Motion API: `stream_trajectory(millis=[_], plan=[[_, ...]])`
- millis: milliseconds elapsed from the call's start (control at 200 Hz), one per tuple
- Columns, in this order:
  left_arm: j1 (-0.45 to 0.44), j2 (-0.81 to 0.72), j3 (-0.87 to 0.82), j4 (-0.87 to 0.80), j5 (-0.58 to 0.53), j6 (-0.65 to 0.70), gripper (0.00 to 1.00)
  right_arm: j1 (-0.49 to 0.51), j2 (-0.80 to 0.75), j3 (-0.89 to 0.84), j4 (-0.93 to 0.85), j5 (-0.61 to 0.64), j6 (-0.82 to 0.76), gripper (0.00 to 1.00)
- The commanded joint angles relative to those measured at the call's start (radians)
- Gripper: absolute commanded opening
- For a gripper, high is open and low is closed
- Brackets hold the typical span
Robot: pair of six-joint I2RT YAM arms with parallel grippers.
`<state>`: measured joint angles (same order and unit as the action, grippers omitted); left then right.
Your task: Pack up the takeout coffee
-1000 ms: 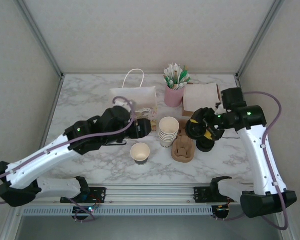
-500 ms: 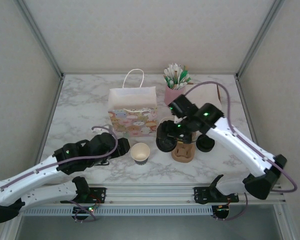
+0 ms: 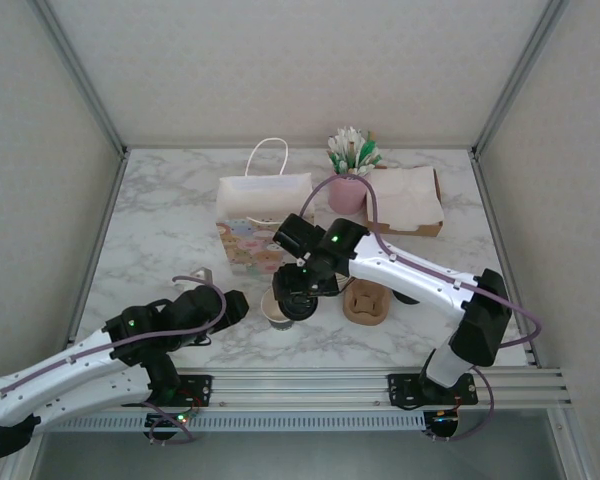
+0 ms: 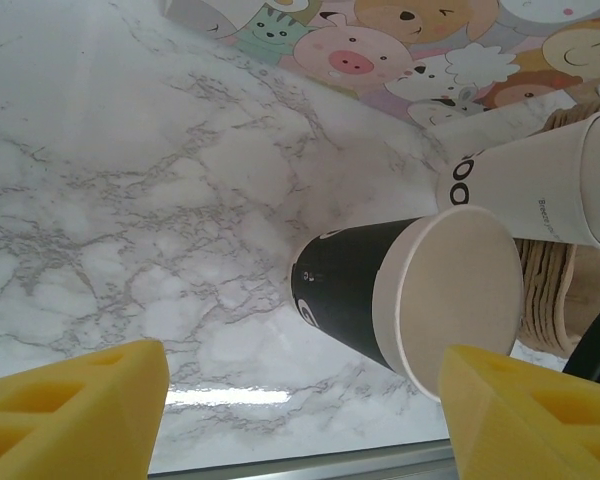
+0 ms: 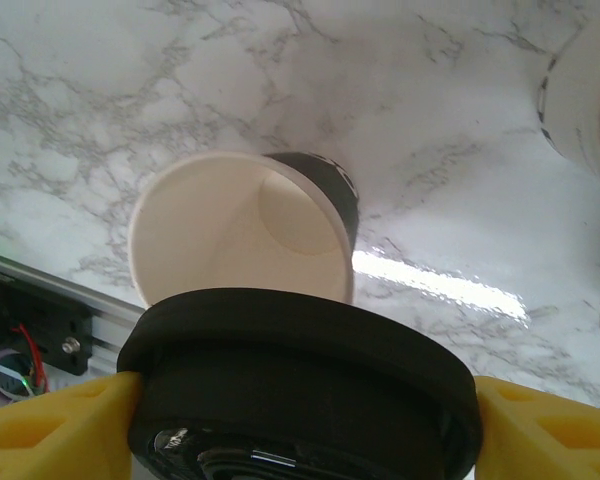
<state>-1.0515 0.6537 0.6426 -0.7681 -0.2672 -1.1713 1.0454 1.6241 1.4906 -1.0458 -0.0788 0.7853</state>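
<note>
The takeout coffee is a small cream paper cup [image 4: 420, 300] with a black band, standing open on the marble near the front edge. In the top view the cup [image 3: 272, 312] is partly covered by my right gripper [image 3: 298, 296]. That gripper [image 5: 300, 410] is shut on a round black lid [image 5: 300, 390], held just above the cup's open mouth [image 5: 245, 235]. My left gripper [image 3: 235, 303] sits low to the left of the cup and apart from it. Its yellow fingers [image 4: 80, 410] stand open with nothing between them.
A paper bag with cartoon animals [image 3: 265, 215] stands behind the cup. A stack of nested cups [image 4: 540, 185] and a brown cardboard carrier [image 3: 368, 303] sit to the right. A pink holder of sticks [image 3: 348, 190] and a napkin box [image 3: 410, 200] are at the back.
My right arm has swung left from the right side, carrying the black lid over the cup. My left arm has drawn back from the bag toward the near left.
</note>
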Motion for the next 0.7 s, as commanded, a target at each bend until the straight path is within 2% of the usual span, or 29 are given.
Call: stream_trajectory(millis=[0, 691], plan=[[0.017, 0.007, -0.020, 0.014, -0.009, -0.087, 0.72, 0.015, 0.035, 0.006, 0.046, -0.005, 0.034, 0.78], [0.087, 0.105, -0.079, 0.159, 0.136, -0.024, 0.70, 0.015, 0.136, 0.044, 0.032, -0.027, 0.076, 0.80]])
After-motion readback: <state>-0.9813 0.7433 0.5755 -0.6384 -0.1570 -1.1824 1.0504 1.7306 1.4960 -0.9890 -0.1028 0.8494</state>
